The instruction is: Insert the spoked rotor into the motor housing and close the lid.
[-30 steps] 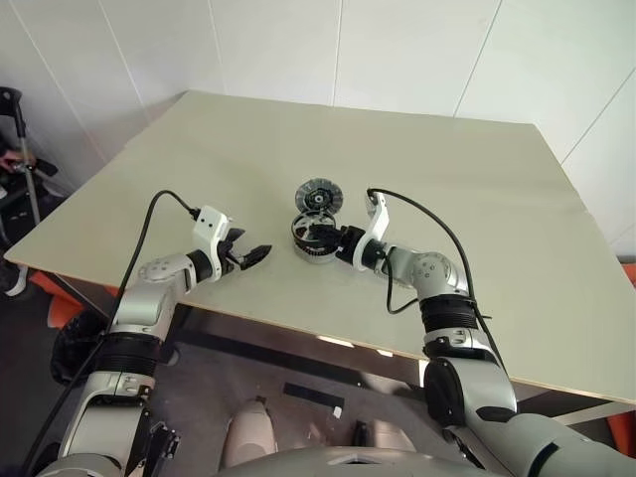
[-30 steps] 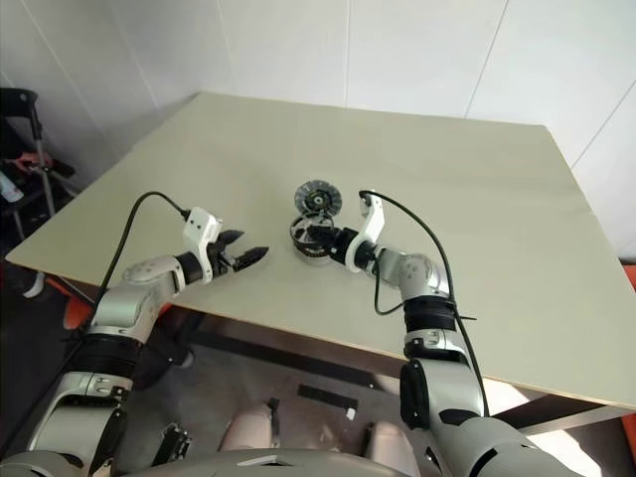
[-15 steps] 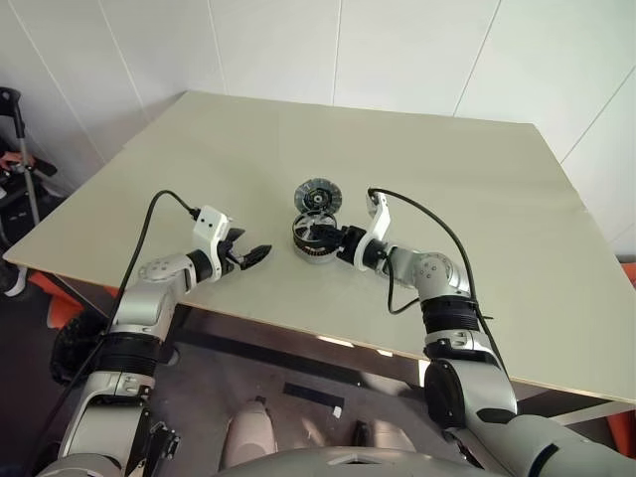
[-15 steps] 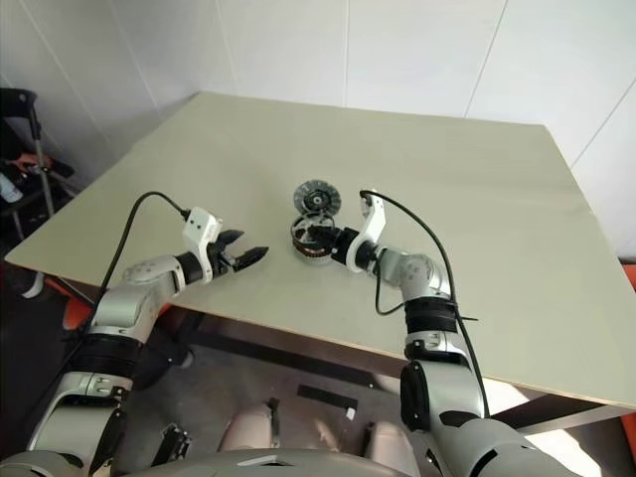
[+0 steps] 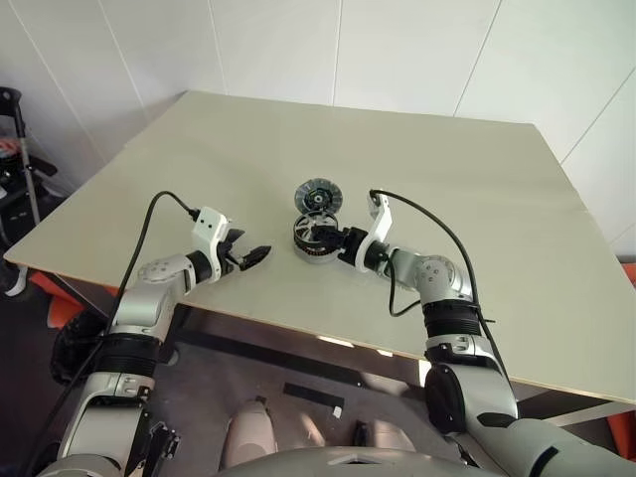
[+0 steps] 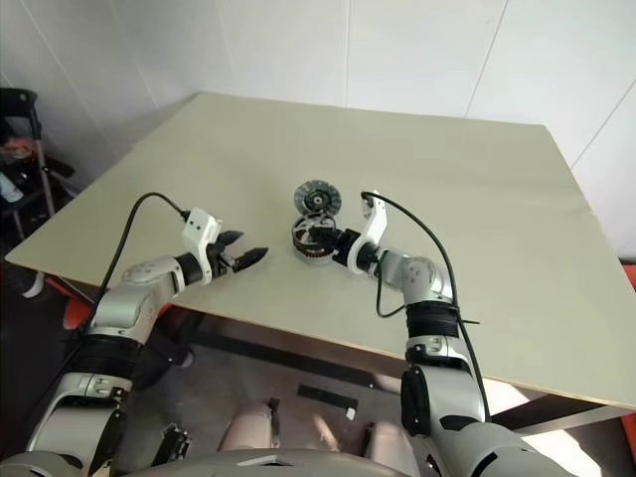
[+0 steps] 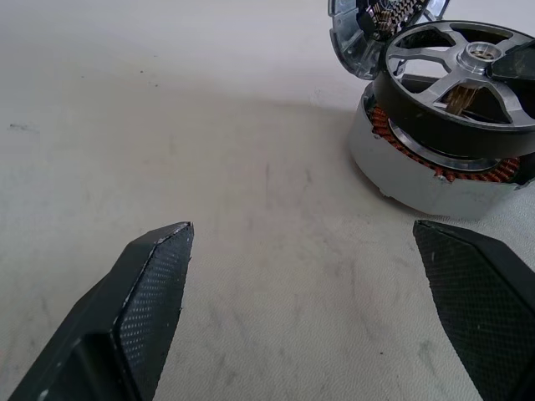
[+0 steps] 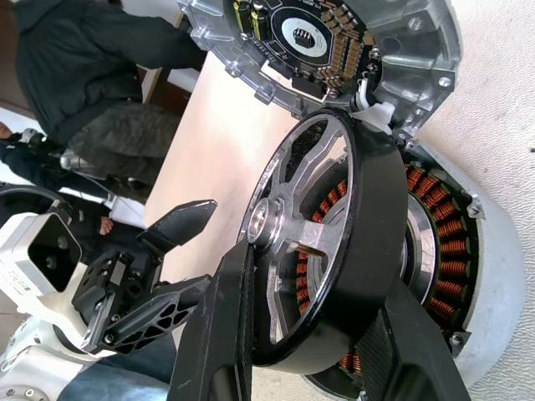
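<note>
Right gripper [image 5: 338, 239] is clamped on the spoked rotor [image 8: 334, 217] by its black rim. It's tilted and half-seated over the motor housing [image 7: 418, 171], probably lining up. Lid [image 8: 318, 42] stands open behind, clear of entry. Left gripper [image 7: 303, 227] is spread wide near the housing, low over the table [image 5: 477, 179].

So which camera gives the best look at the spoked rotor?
The right wrist view shows the spoked rotor close up, gripped by the right claw and tilted over the motor housing. The left wrist view cuts it off at the edge; the eye views show it small, partly behind the claw.
</note>
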`<move>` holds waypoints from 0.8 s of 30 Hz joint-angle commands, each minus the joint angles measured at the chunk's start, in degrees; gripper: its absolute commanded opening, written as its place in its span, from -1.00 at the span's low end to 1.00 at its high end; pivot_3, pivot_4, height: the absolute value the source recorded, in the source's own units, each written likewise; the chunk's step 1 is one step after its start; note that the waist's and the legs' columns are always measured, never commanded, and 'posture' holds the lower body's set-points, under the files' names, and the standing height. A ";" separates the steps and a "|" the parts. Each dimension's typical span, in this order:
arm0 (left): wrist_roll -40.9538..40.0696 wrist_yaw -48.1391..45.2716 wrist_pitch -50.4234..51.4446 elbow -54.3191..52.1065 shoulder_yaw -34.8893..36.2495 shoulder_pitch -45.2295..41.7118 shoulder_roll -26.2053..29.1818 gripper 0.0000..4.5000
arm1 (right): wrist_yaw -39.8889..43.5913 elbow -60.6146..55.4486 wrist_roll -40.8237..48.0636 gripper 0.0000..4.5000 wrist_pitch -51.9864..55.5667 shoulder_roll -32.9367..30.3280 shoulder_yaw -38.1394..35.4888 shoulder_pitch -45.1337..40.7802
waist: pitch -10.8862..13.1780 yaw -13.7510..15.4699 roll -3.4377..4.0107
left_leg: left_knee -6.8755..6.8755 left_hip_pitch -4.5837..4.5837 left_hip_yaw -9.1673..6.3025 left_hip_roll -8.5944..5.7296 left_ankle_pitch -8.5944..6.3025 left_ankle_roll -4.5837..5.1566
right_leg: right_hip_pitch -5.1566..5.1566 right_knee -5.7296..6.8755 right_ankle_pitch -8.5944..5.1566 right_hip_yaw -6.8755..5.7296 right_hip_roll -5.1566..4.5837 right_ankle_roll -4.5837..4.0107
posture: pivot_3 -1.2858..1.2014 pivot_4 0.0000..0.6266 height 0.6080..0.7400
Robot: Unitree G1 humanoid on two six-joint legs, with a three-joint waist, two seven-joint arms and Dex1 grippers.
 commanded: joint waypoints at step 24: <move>0.00 0.04 -0.98 -1.55 0.78 -0.79 0.57 0.99 | 0.46 -3.18 0.67 0.46 -0.64 -0.29 0.41 -0.19 | -0.01 0.03 -0.02 | 0.00 0.08 -0.01 0.00 0.02 -0.04 | 0.08 0.02 0.00 0.00 -0.01 0.00 | 0.03 -1.00 1.00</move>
